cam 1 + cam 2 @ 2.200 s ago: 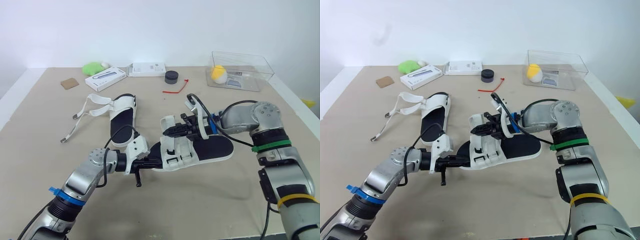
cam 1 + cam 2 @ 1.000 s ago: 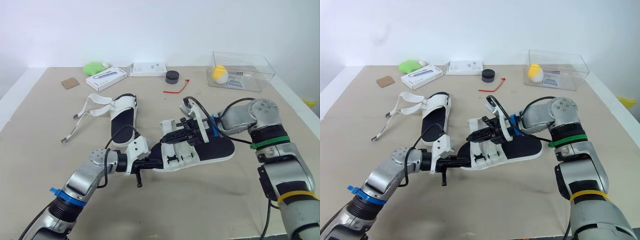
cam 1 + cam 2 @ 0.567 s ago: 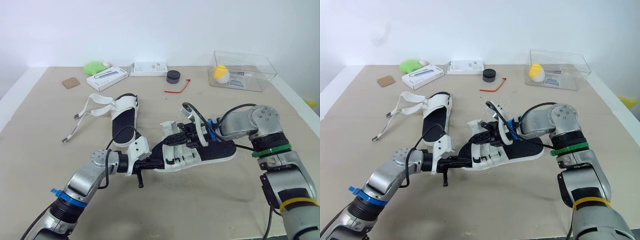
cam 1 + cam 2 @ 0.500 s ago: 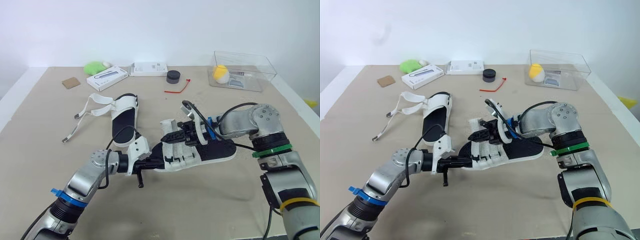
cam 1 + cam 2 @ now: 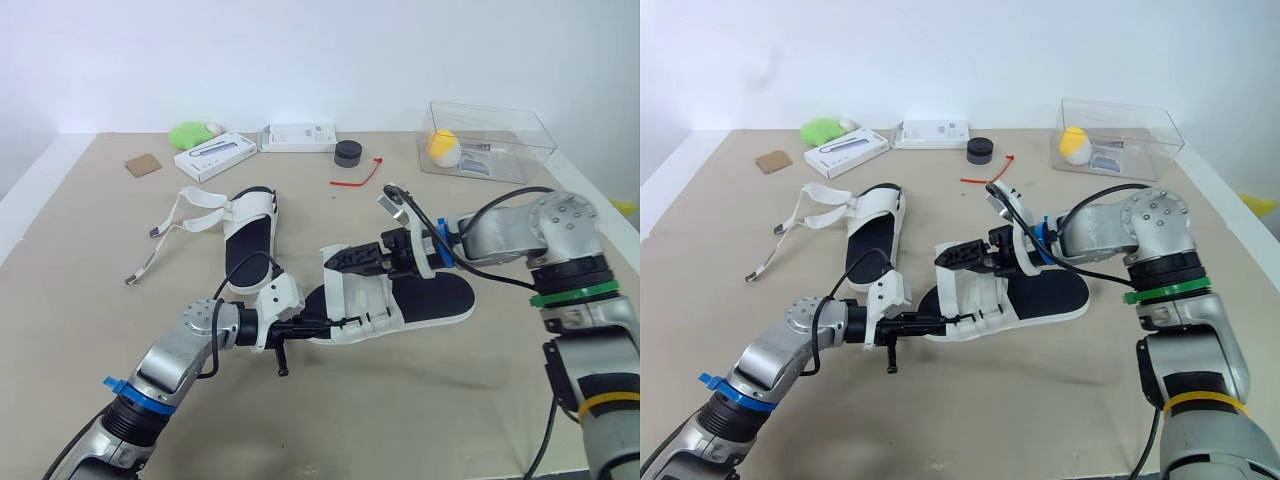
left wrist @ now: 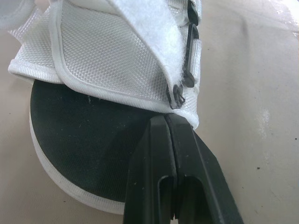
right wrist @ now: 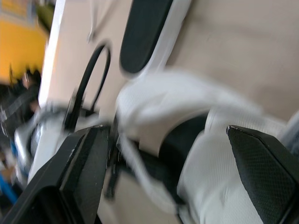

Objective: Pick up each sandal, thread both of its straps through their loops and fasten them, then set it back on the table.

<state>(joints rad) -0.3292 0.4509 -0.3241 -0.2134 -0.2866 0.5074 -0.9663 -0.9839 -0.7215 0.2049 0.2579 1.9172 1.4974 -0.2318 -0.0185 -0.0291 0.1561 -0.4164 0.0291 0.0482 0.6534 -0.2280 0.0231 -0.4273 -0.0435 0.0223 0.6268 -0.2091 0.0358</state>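
Sandal (image 5: 428, 300) lies mid-counter, left claw (image 5: 303, 325) pressed shut at its toe, right claw (image 5: 362, 260) spread wide over the strap flap. The second sandal (image 5: 246, 235) sits nearby leftward (straps loose). The counter's (image 5: 420, 420) near edge offers room. The right elbow has swung outward since earlier.

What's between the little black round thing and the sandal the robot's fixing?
A thin red cord lies beside the black puck; bare table reaches the sandal. Both eye views show it.
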